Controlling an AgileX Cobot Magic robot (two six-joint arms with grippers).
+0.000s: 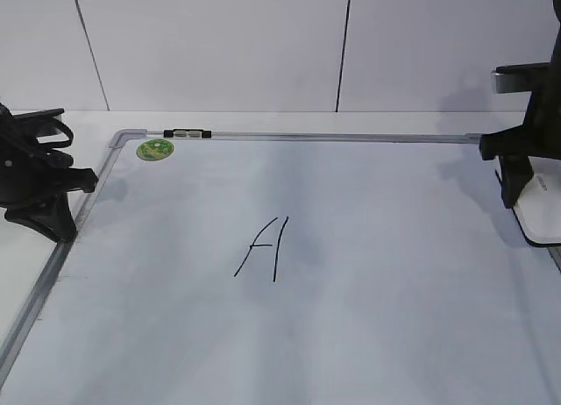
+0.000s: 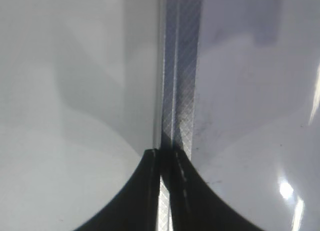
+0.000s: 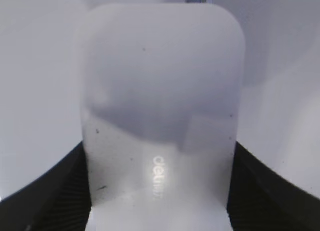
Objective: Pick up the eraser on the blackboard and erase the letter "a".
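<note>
Backdrop: white panelled wall behind a white worktop (image 1: 289, 120).
Blackboard (image 1: 368, 273): laid flat, silver frame, round green sticker (image 1: 155, 148) at far left corner.
Writing: a capital "A" (image 1: 263, 247) in black marker, mid-board.
Eraser (image 3: 160, 116): at the right edge, grey lettering partly legible, "deli".
Right gripper (image 3: 160, 191): fingers set against both eraser sides.
Left gripper (image 2: 165, 191): fingers pressed together over the left frame, nothing held.

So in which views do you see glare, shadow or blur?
Left wrist view: bright glare spots on the blackboard at lower right, and the left gripper casts a soft shadow. Right wrist view: a dark shadow lies across the eraser, whose far edge looks blurred. Exterior view: soft shadows around the capital "A", no strong glare.
</note>
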